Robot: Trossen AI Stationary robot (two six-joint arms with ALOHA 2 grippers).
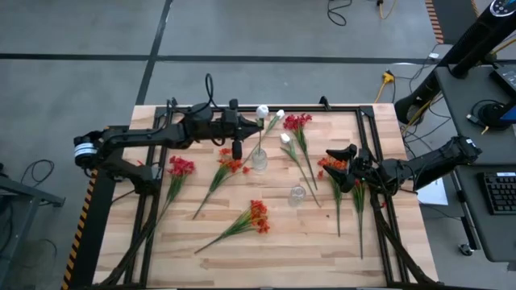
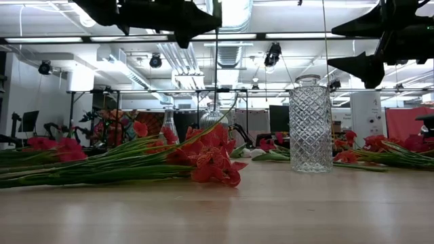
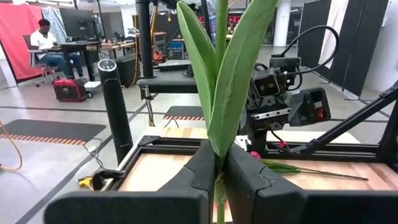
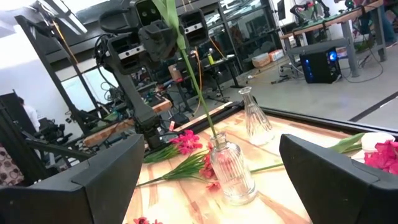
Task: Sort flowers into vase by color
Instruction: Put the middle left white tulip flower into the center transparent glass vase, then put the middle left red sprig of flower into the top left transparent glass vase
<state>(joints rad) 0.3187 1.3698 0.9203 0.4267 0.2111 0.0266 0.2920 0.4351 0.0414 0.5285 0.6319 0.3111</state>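
- Left pincer is clamped on a green flower stem, held above the ribbed vase, stalk apparently entering its neck.
- Right pincer is spread wide, over flowers at the table's right.

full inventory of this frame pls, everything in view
table: one, pale wood, dark frame
red and orange-red flowers: about five bunches, lying across the table
white buds: three, far middle of the table
held stem: one, green, upright, lower end in the ribbed vase
ribbed vase: one, clear, table centre
slim vase: one, clear, behind the ribbed one
diamond-cut vase: one, clear, nearer the front
person: one, seated at a desk in the background
left gripper: shut on the held stem
right gripper: open, over flowers at the table's right
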